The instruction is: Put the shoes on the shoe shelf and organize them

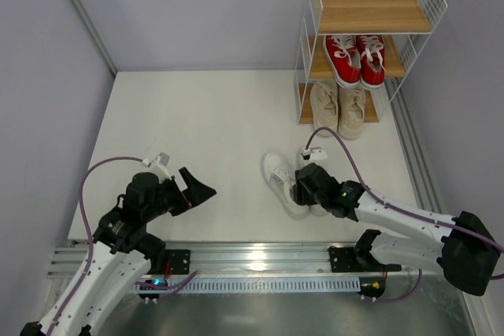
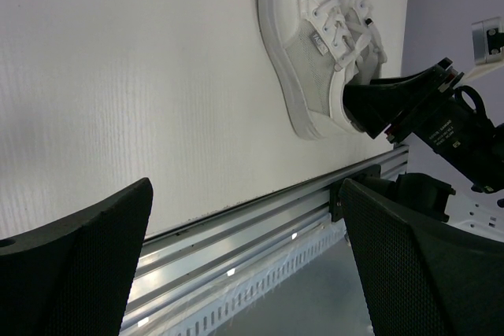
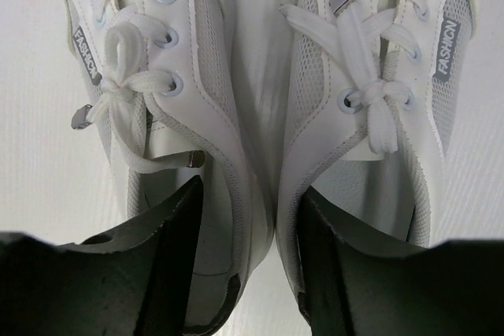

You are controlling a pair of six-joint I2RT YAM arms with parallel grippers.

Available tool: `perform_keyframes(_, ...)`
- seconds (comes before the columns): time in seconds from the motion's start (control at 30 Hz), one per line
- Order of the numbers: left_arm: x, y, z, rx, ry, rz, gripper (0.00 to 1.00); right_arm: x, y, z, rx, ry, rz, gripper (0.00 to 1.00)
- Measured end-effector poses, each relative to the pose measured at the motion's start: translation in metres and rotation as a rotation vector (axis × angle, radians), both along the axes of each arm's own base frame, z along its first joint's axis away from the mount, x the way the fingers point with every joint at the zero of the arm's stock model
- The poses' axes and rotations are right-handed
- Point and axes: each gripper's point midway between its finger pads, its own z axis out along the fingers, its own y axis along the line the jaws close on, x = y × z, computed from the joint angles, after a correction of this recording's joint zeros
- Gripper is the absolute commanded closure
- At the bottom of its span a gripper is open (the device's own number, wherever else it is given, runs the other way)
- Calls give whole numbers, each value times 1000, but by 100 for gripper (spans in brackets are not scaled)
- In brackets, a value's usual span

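Note:
The white sneakers [image 1: 282,181] lie side by side on the white table. My right gripper [image 1: 305,186] has one finger inside each heel opening and is opening around the two inner walls, as the right wrist view [image 3: 272,226] shows with the left shoe [image 3: 209,76] and the right shoe [image 3: 315,100]. The pair also shows in the left wrist view [image 2: 311,60]. The red sneakers [image 1: 356,59] sit on the middle board of the shoe shelf [image 1: 378,9], and the beige sneakers [image 1: 337,106] on the bottom board. My left gripper [image 1: 203,192] is open and empty, low at the left.
The shelf's top board [image 1: 370,7] holds nothing. A metal rail [image 1: 252,257] runs along the near table edge, also in the left wrist view [image 2: 260,226]. Grey walls stand on both sides and at the back.

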Motion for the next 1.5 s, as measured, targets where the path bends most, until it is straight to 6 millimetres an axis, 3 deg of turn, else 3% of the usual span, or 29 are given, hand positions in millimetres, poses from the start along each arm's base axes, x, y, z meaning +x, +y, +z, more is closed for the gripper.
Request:
perform_keyframes(0.37, 0, -1, -1, -3, 1, -2, 0, 1, 1, 5, 17, -12, 2, 49)
perform_keyframes(0.53, 0, -1, -1, -4, 2, -1, 0, -1, 0, 2, 15, -6, 1, 67)
perform_keyframes(0.67, 0, -1, -1, -9, 5, 3, 0, -1, -1, 1, 14, -6, -2, 74)
perform_keyframes(0.73, 0, -1, -1, -12, 7, 5, 0, -1, -1, 2, 15, -6, -1, 84)
perform_keyframes(0.77, 0, -1, -1, -13, 8, 6, 0, -1, -1, 2, 16, -6, 0, 95)
perform_keyframes(1.07, 0, -1, 1, -19, 1, 7, 0, -9, -9, 11, 20, -11, 11, 96)
perform_keyframes(1.27, 0, -1, 1, -20, -1, 6, 0, -15, -26, 54, 24, -85, 29, 96)
perform_keyframes(1.5, 3, -3, 0, -18, 8, 3, 0, -2, -45, 163, 63, -319, 1, 96)
